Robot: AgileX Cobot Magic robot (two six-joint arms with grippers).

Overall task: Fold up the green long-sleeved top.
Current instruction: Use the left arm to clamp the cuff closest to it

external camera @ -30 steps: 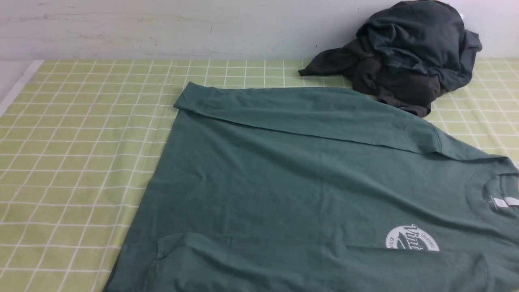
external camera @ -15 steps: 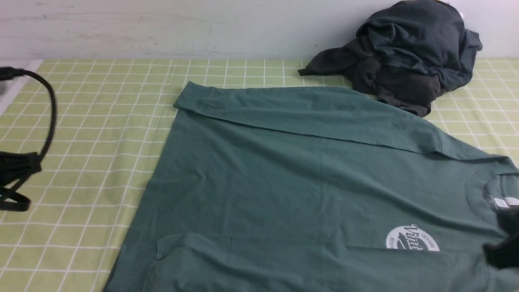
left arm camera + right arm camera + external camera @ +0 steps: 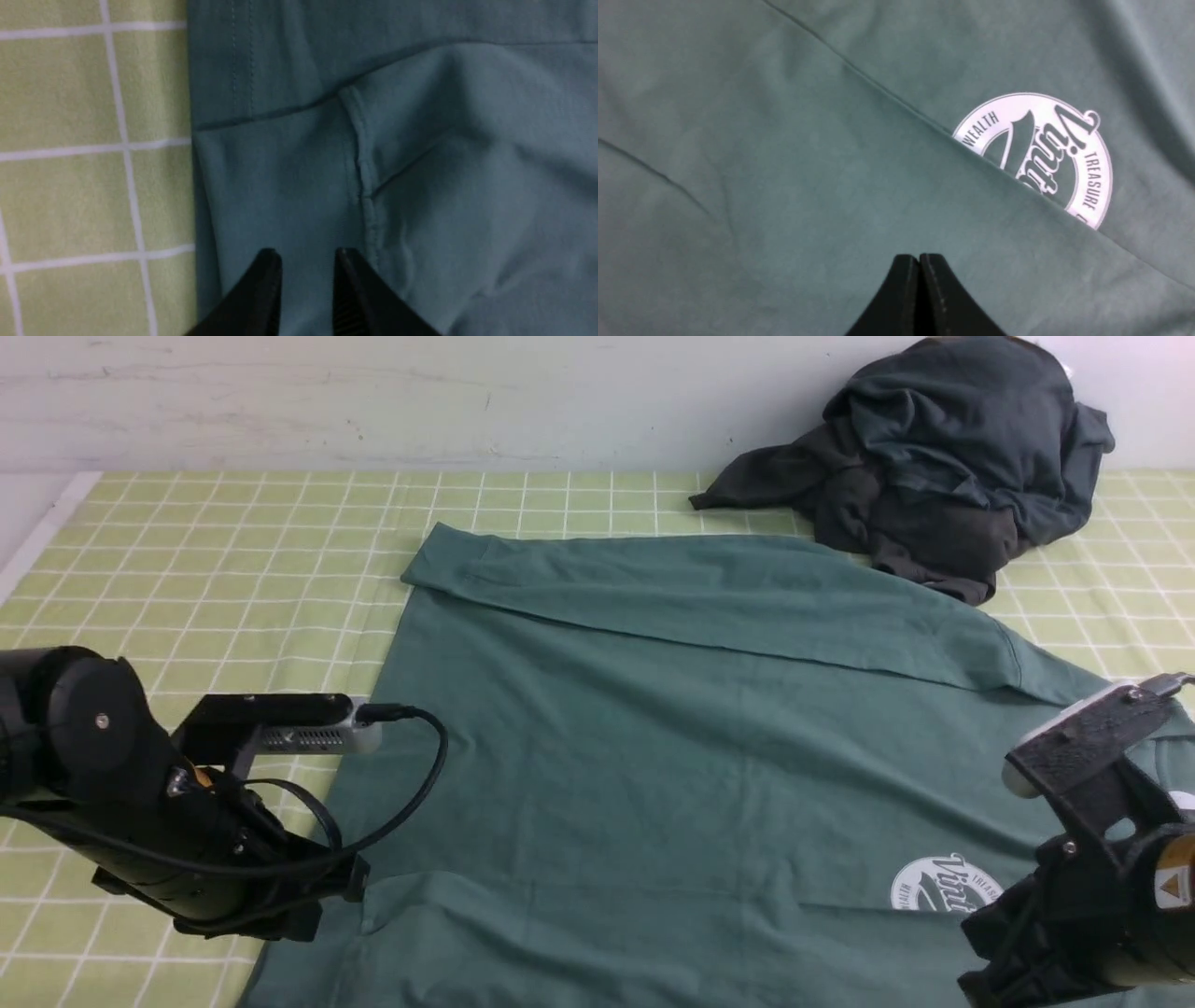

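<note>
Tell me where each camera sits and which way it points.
Front view: between the arms, looking forward over the green long-sleeved top on the checked tablecloth to the dark grey clothing heap; left arm and right arm show.
Left wrist view: from that wrist, looks down on the top's edge beside the tablecloth; left gripper open.
Right wrist view: from that wrist, looks down on the chest logo; right gripper shut.
Shared: front and right wrist views both show the logo.

One green long-sleeved top [image 3: 653,737]: teal jersey, spread flat and front-up on the checked bench [image 3: 233,569], hem left, neck right. Its far sleeve [image 3: 691,593] lies folded across the body. The near sleeve [image 3: 653,933] likewise, edge covering part of the round white chest logo [image 3: 943,885].
</note>
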